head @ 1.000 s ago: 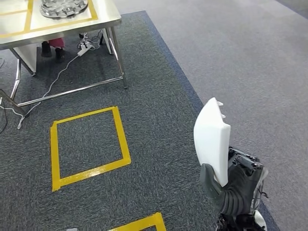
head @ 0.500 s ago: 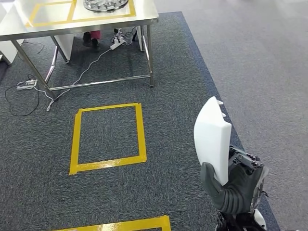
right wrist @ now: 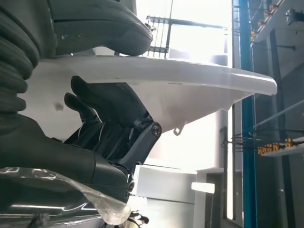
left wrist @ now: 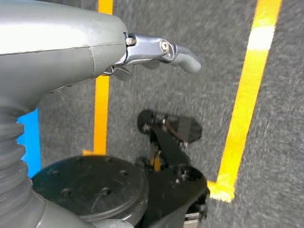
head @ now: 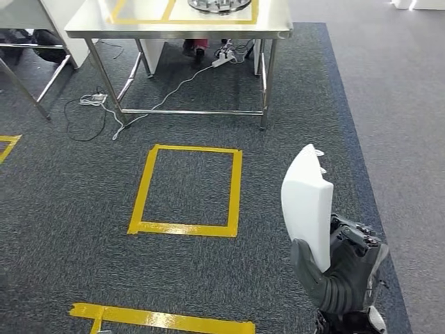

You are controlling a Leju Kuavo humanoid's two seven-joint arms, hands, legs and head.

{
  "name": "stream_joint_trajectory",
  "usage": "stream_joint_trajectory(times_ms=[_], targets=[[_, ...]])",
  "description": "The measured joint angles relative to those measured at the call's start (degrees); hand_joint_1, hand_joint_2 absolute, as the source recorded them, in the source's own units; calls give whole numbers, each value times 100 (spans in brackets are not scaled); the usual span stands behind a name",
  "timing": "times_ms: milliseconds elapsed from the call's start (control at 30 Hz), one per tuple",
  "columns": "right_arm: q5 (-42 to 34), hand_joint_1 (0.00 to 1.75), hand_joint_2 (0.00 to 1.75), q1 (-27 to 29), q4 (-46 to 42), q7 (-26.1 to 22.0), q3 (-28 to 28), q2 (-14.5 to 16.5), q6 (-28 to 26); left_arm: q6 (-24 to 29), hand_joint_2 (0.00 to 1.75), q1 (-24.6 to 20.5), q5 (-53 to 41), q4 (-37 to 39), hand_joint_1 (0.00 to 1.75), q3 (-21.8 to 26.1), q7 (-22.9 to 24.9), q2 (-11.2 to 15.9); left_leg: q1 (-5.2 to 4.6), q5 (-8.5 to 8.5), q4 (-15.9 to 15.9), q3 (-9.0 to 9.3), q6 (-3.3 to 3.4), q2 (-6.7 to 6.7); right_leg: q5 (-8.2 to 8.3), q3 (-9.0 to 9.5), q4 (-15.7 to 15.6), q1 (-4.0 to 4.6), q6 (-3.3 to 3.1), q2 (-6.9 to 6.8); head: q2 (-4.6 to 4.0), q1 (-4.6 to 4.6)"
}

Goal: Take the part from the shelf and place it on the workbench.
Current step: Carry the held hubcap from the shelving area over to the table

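Observation:
A white moulded plastic part (head: 306,202) stands upright in my right hand (head: 341,271) at the lower right of the head view. The thumb lies on one face and the dark fingers on the other (right wrist: 107,118), gripping the white part (right wrist: 186,88). The steel workbench (head: 178,26) stands ahead at the top of the head view, its top marked with yellow tape. My left hand (left wrist: 107,52) hangs over the carpet with a finger held out straight and nothing in it.
A yellow taped square (head: 188,189) lies on the dark carpet between me and the bench, and a yellow strip (head: 163,319) runs nearer. A round metal item (head: 217,5) sits on the bench top. Cables and a power strip (head: 223,58) lie under it.
The whole view has swung: the workbench and the taped square have slid to the right in the picture. The white part stays in my right hand in the same pose.

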Motion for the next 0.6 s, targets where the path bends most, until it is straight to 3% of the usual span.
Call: stream_joint_trajectory(times_ms=[33,67,100,167,233,267,300,400,433,500,600], targets=[[-4,175,175,-3,0,-2,1,1,-1,1,175,14,2,0,0,0,0,10,9,5,-2,-9,-34,-32,10,19,-18,-4,-36,-81,0,3],[-6,175,175,-7,0,-5,-1,1,-1,1,175,27,2,-2,0,-1,1,9,0,-17,36,-27,-64,40,13,49,-41,-12,-76,-162,0,-10],[-7,175,175,-7,-3,-12,-2,1,-1,1,175,30,2,-5,0,-1,2,9,-12,-101,178,-94,-89,194,12,81,-67,-25,-113,-256,0,-32],[-9,175,175,2,-8,-20,-5,1,-1,-2,175,14,2,-10,0,-2,6,-3,-11,-417,822,-408,-141,587,-14,128,-89,-11,-170,-456,0,-78],[-13,175,175,4,-10,-20,-5,1,0,-7,175,0,2,-11,0,-2,9,-5,18,-658,1504,-757,-179,727,-46,150,-87,9,-192,-655,0,-88],[-13,175,175,3,-10,-16,-5,1,0,-9,175,4,2,-11,0,-3,9,-7,25,-643,1617,-813,-187,740,-63,164,-87,14,-192,-738,0,-88],[-14,175,175,3,-10,-14,-5,1,0,-10,175,13,3,-11,0,-3,9,-5,27,-517,1503,-753,-185,751,-81,186,-87,18,-188,-814,0,-89],[-25,175,175,0,-10,-11,-5,0,2,-13,175,23,3,-11,0,-4,8,7,-17,-6,426,-186,-113,966,-161,263,-85,41,-134,-995,0,-88],[-36,175,175,-3,-10,-9,-5,1,8,-16,175,16,3,-11,0,-4,7,9,-44,45,176,-52,-81,1056,-187,269,-87,54,-103,-1037,0,-87],[-62,175,175,-19,-9,3,-4,1,27,-21,175,17,3,-10,0,-4,4,14,-88,8,24,31,-33,1117,-220,276,-110,79,-38,-1116,0,-81],[-89,175,175,-45,-8,20,-3,0,49,-22,175,53,4,-10,0,-5,14,9,-73,31,-33,55,-26,1068,-217,335,-176,92,-110,-1144,0,-65]])
